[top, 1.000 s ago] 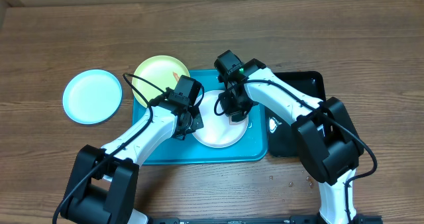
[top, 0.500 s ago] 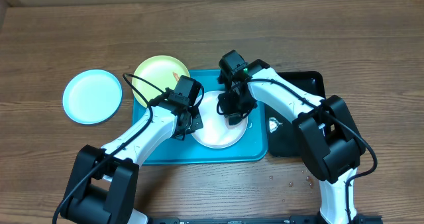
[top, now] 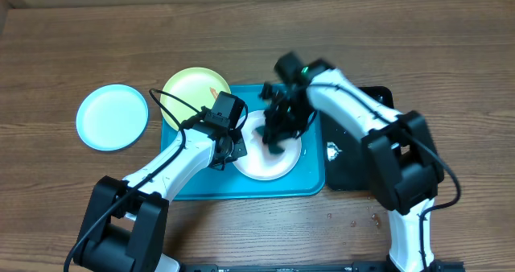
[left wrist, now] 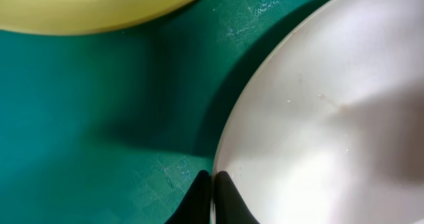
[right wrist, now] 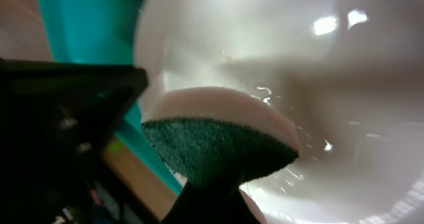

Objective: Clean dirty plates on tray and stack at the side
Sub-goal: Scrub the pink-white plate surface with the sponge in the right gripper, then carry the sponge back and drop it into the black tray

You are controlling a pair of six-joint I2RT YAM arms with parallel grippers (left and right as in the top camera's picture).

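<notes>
White plate (top: 259, 164) on tray (top: 193, 188), left tool (left wrist: 212, 185) pinching its rim, right tool (right wrist: 207, 201) clamped on sponge (right wrist: 222, 136)

Wooden table (top: 402, 39). Glossy black tray (top: 342, 172) on its right side, small white crumpled bit (top: 331, 150) on it. Green-and-white sponge (right wrist: 218, 138), green side up.

Robotics lab: twin arms (top: 173, 163) on a wooden table (top: 451, 55).
</notes>
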